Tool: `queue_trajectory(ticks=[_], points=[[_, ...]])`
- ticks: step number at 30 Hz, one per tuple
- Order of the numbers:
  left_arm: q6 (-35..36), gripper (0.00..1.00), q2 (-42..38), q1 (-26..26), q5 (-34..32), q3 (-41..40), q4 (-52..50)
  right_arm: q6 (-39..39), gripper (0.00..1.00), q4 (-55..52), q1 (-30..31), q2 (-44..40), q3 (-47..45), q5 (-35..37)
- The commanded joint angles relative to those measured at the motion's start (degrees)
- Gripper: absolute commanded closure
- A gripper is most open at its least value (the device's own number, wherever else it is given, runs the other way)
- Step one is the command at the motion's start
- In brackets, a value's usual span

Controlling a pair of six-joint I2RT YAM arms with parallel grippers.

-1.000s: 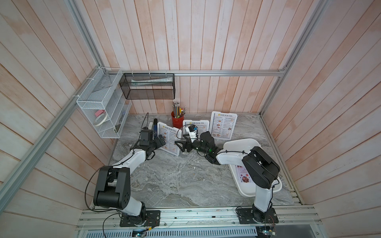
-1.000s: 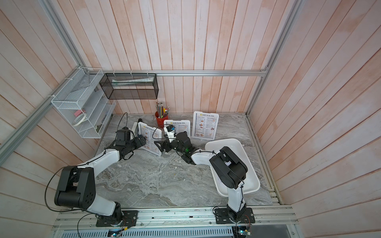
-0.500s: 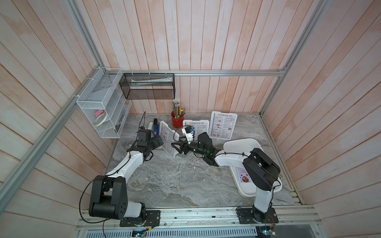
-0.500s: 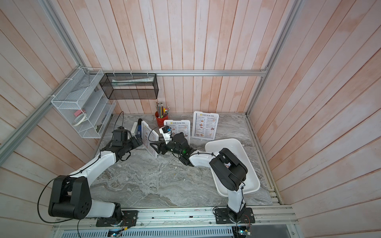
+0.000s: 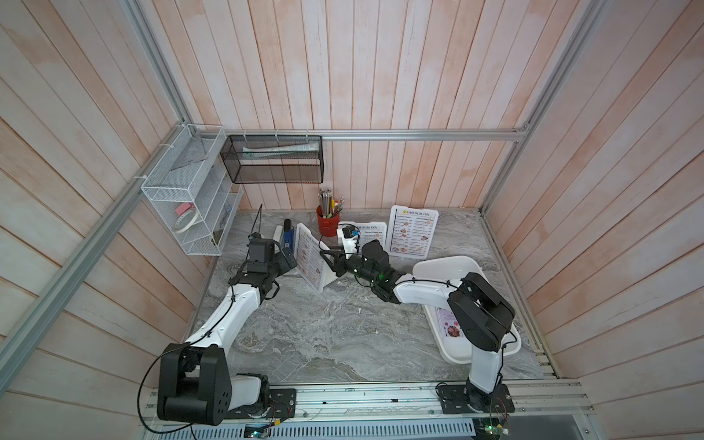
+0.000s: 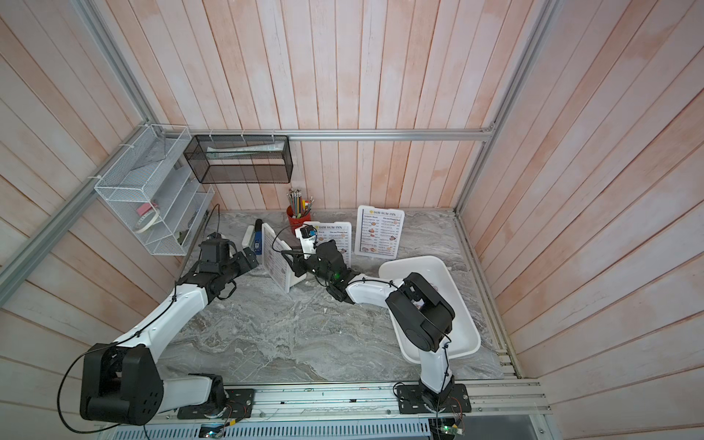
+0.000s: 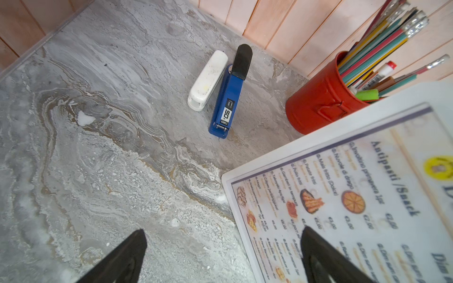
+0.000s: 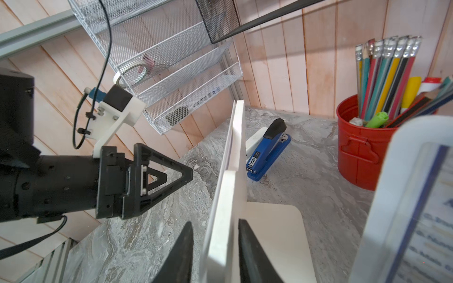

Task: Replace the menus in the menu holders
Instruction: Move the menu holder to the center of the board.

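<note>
Menu holder of white plastic [image 8: 239, 127], upright on the grey table [image 8: 306, 176] between your arms, may topple if the right end effector [image 8: 215, 223], loosely straddling its edge, closes off-centre while the left end effector [image 7: 223, 230] hangs spread.

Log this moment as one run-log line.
left gripper: open, empty, facing DIM SUM INN menu | right gripper: jaws astride edge of its menu holder, grip unconfirmed | menu: not yet removed

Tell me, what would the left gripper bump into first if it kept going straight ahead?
Probably the face of the menu holder standing right ahead of the left gripper. It may only clip it, though; depth is unclear.
</note>
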Motion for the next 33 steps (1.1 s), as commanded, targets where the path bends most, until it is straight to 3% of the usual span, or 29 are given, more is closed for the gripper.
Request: queue_trajectory(ticks=[1, 15, 22, 33], points=[[0.7, 0.0, -1.2, 0.2, -1.1, 0.5, -1.5, 0.0, 0.74, -1.3, 0.6, 1.5, 1.5, 2.3], [2.2, 0.0, -2.9, 0.1, -2.4, 2.0, -4.0, 1.1, 0.88, -1.5, 2.0, -2.6, -0.8, 3.8], [3.3, 0.0, -4.3, -0.1, -0.8, 3.2, -6.9, 1.6, 0.89, -3.2, 3.1, -7.3, -4.3, 3.3], [1.6, 0.01, -3.4, -8.9, 4.8, 2.8, -7.9, -0.1, 0.88, -10.6, 5.9, -20.5, -16.0, 12.7]])
